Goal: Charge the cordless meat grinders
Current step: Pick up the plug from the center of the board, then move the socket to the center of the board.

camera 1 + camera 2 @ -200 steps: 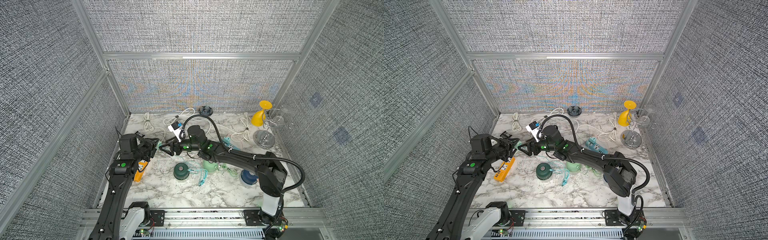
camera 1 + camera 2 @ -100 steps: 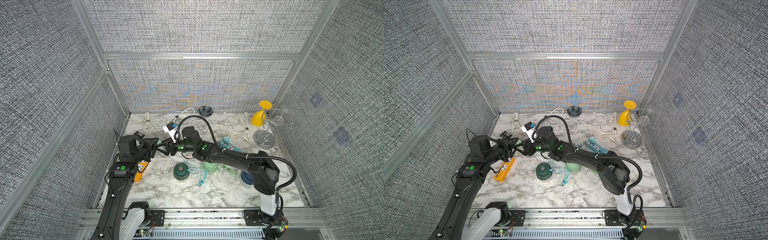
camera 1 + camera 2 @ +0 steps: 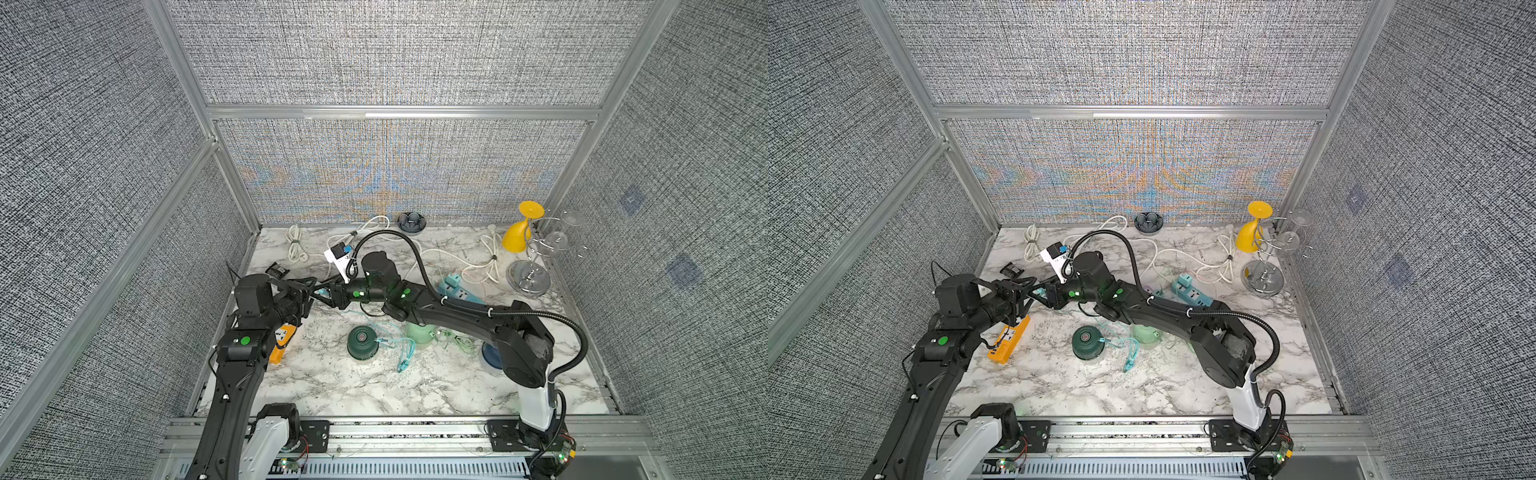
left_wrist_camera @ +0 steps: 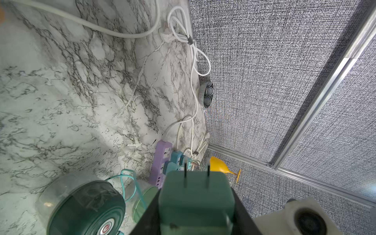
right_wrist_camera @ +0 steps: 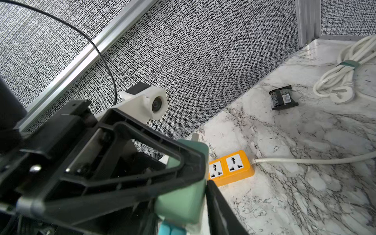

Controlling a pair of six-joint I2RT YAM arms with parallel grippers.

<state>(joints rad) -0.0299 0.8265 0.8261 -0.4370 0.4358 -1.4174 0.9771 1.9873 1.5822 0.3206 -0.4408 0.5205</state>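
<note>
Now, dark green grinder [image 3: 363, 343] upright, button [image 3: 360, 335] up, left pincer [image 3: 314, 291] pinching green plug [image 4: 196, 199], right pincer [image 3: 329, 296] closure unclear

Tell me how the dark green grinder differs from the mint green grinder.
The dark green grinder is deep green; the mint green grinder is pale. The dark green grinder stands in plain sight, its silver button showing; the mint green grinder is partly hidden under the right arm. Both sit on the marble table, with thin cables beside them.
</note>
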